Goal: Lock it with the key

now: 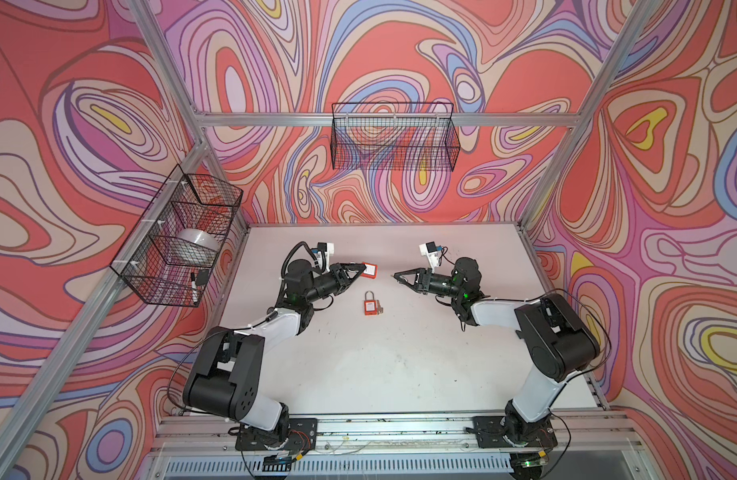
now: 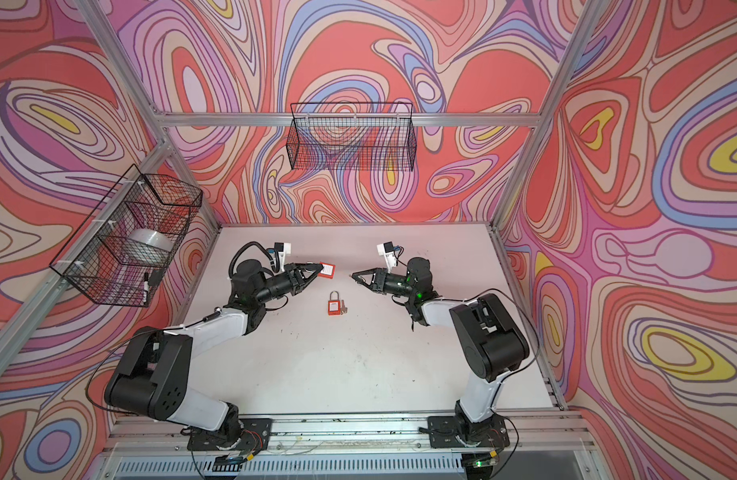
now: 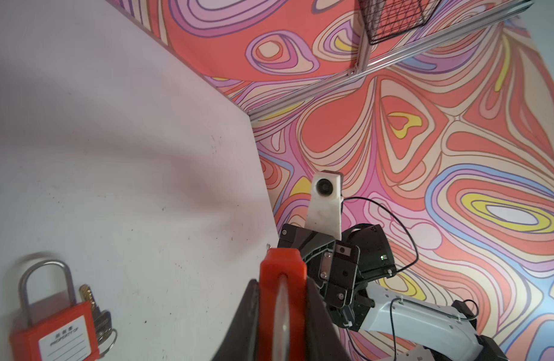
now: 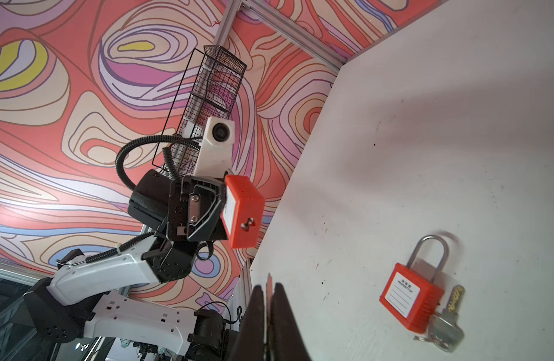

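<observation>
My left gripper [image 1: 362, 268] is shut on a red padlock [image 1: 370, 269] and holds it above the white table [image 1: 400, 365]. In the right wrist view, the keyhole face of this padlock [image 4: 242, 212] is turned toward my right gripper. My right gripper [image 1: 396, 275] is shut, and a thin key [image 4: 269, 279] sticks out edge-on between its tips. It points at the held padlock across a short gap. A second red padlock [image 1: 371, 305] lies flat on the table below the gap, with a bunch of keys [image 4: 450, 318] beside it.
A wire basket [image 1: 393, 137] hangs on the back wall. Another wire basket [image 1: 179, 237] on the left wall holds a white roll and a marker. Aluminium frame posts stand at the table's corners.
</observation>
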